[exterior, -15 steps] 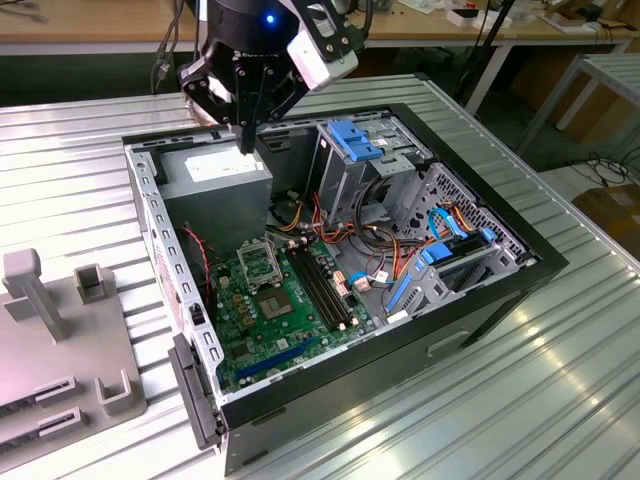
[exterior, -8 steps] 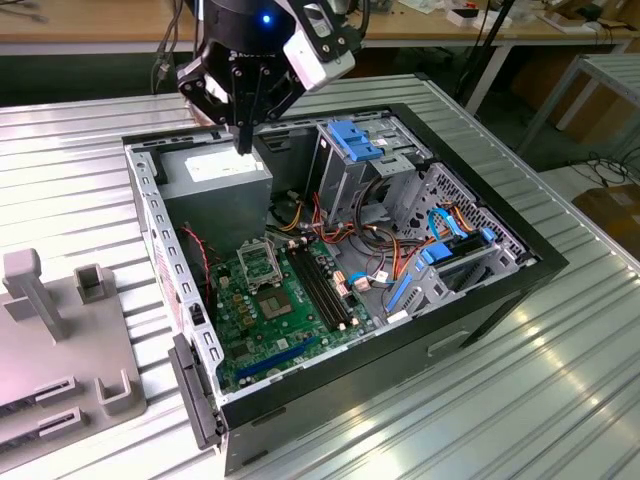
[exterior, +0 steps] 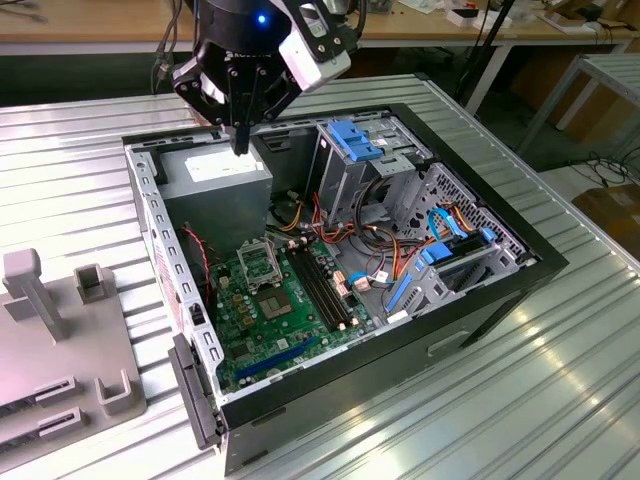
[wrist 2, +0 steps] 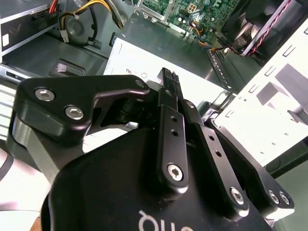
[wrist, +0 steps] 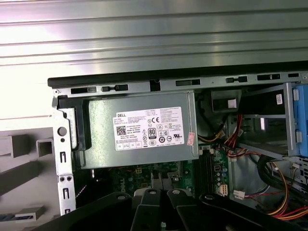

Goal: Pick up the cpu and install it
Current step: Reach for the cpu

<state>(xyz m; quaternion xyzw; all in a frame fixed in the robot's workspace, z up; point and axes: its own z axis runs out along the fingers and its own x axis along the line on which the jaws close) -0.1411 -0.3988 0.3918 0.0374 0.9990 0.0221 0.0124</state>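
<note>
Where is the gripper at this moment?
The gripper hangs above the grey power supply, in the open computer case's far corner, on the exterior view's left.

An open computer case (exterior: 330,400) lies on its side on a ribbed table (exterior: 560,380). Inside it, the power supply (exterior: 215,180) fills the far corner towards the exterior view's left. The gripper (exterior: 240,145) hangs just above that unit's far edge. The motherboard (exterior: 300,320) lies flat on the case floor in front of the power supply. On the board, the socket (exterior: 256,262) sits near the power supply, with the memory slots (exterior: 320,285) just to the exterior view's right of it. A drive cage (exterior: 350,160) stands at the far side, right of the power supply. A slotted fixture (exterior: 60,340) rests on the table left of the case, apart from it. A workbench (exterior: 100,25) stands behind the table.
</note>
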